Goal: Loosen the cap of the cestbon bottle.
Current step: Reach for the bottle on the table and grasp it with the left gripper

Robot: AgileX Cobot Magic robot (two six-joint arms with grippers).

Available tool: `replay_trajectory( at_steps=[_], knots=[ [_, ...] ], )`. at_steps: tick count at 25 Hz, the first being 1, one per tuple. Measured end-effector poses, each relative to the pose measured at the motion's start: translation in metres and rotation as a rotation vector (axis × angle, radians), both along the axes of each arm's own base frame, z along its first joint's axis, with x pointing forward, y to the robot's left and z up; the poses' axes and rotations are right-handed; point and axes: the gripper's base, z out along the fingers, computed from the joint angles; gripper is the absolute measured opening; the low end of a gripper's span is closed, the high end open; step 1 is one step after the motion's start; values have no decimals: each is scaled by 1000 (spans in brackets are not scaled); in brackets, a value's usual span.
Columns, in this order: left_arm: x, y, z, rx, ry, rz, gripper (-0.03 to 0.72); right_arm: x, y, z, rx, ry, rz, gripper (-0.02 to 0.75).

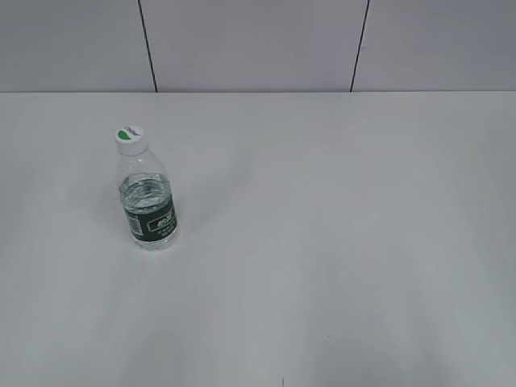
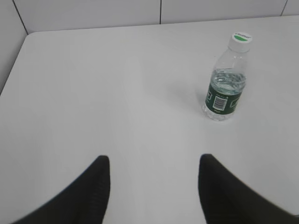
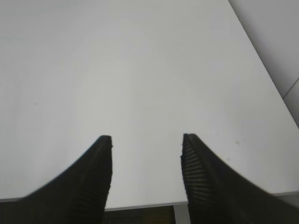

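White tabletop point(image 1: 339, 242) fills nearly every view, backed by pale grey wall panels point(image 1: 250, 44) split by thin dark vertical seams along the top of the exterior frame.

At the bottom of the left wrist view, the left gripper point(image 2: 154, 161) shows two black ribbed fingers point(image 2: 91, 191) spread wide apart, with bare table between them and nothing held. At the bottom of the right wrist view, the right gripper point(image 3: 146, 138) likewise has its two black ribbed fingers point(image 3: 205, 182) set wide apart around bare tabletop; beneath them the near edge of the table crosses the bottom of the frame. Neither gripper appears in the exterior view.

Outward from the left gripper, toward the upper right of its frame and well apart from the fingertips, the small clear plastic water bottle with a dark green label band point(image 2: 225, 88) stands upright on the table. In the exterior view it stands left of centre point(image 1: 147, 197). Water fills its lower part. Its small round white plastic screw cap with a green leaf mark point(image 2: 241, 40) sits on the neck, seen also in the exterior view point(image 1: 130, 139).

Around the bottle the surface is bare white, and open table lies between it and the left fingers. The right wrist view does not show the bottle.
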Motion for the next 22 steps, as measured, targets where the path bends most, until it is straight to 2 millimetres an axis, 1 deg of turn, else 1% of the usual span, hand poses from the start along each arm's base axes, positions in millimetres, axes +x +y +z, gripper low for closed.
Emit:
replay_trajectory(
  at_steps=[22],
  knots=[
    [0, 0, 0, 0, 0, 0, 383, 0, 0, 0, 0, 0, 0, 373]
  ],
)
